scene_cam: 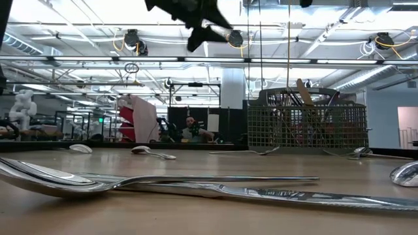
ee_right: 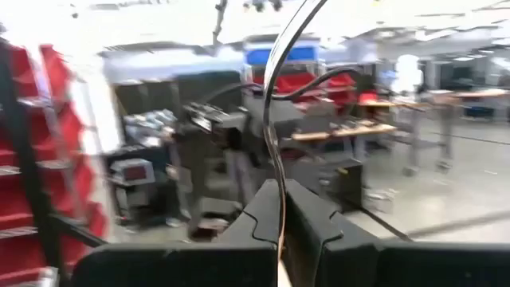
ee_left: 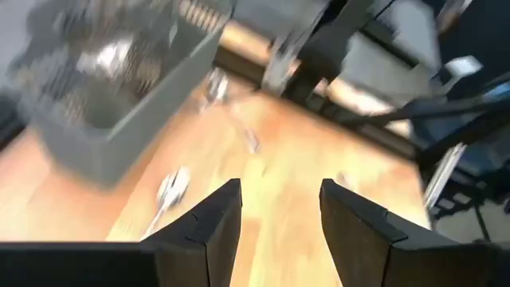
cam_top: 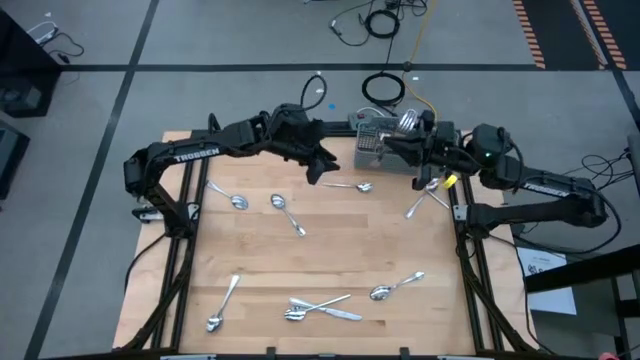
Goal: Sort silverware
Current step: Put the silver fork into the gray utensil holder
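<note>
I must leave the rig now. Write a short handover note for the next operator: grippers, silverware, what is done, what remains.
Left gripper: open, empty, above the table beside the basket.
Right gripper: shut on a thin metal piece, raised over the basket.
Done: some silverware already stands in the basket.
Left: spoons and other loose pieces across the table, including a crossed group at the near edge and a pair beside the right arm. The held piece is not yet released.

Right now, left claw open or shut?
Open. In its wrist view the left claw shows its two dark fingers apart, bare wooden table visible through the gap and nothing held between them.
</note>
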You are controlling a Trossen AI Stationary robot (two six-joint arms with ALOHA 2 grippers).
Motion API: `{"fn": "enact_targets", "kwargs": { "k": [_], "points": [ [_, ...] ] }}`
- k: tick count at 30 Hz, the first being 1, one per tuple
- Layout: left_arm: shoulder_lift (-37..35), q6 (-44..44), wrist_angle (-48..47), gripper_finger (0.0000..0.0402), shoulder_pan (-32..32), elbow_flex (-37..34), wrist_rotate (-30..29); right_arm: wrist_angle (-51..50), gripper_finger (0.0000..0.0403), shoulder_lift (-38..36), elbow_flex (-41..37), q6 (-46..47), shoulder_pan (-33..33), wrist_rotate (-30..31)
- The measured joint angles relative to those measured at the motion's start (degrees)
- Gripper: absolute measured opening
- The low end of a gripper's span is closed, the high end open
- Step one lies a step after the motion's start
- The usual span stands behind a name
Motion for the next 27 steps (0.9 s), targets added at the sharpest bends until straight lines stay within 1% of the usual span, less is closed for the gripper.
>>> {"fn": "enact_targets", "kwargs": {
  "k": [5, 9, 11, 13, 15, 17, 20, 24, 27],
  "points": [
    [-0.02, 3.38, -12.63, 0.0173, 0.95, 0.00, -0.64, -10.09, 0.0000, -2.17, 0.00, -3.18, -2.38, 5.76],
    [-0.02, 4.62, -19.07, 0.0173, 0.46, -0.03, -4.89, -18.10, 0.0000, -2.52, 0.00, -5.44, -3.79, 12.58],
    [-0.02, 4.39, -19.05, 0.0173, -0.22, -0.54, -6.95, -21.26, 0.0000, -1.89, 0.00, -6.86, -4.51, 15.93],
    [-0.44, 3.43, -18.05, 0.0173, -1.05, -1.80, -7.20, -23.00, 0.0000, -1.20, -0.02, -8.57, -5.38, 18.37],
    [-1.00, 1.33, -15.58, 0.0173, -2.03, -3.87, -7.36, -23.71, 0.0000, -0.10, -0.01, -11.00, -6.54, 19.71],
    [-1.48, -1.70, -12.34, 0.0173, -3.07, -6.31, -8.71, -24.69, 0.0000, 1.35, -0.51, -12.43, -8.23, 21.09],
    [-2.61, -6.83, -6.10, 0.0173, -4.88, -10.66, -12.21, -20.81, 0.0000, 2.37, -3.91, -12.58, -11.34, 21.51],
    [-5.48, -13.36, 3.97, 0.0173, -7.06, -15.62, -14.75, -9.39, 0.0000, 2.45, -10.37, -15.41, -14.63, 20.63],
    [-7.55, -16.08, 7.06, 0.0173, -8.40, -18.51, -17.57, -2.00, 0.0000, 2.54, -15.23, -15.77, -16.56, 20.06]
  ]
}}
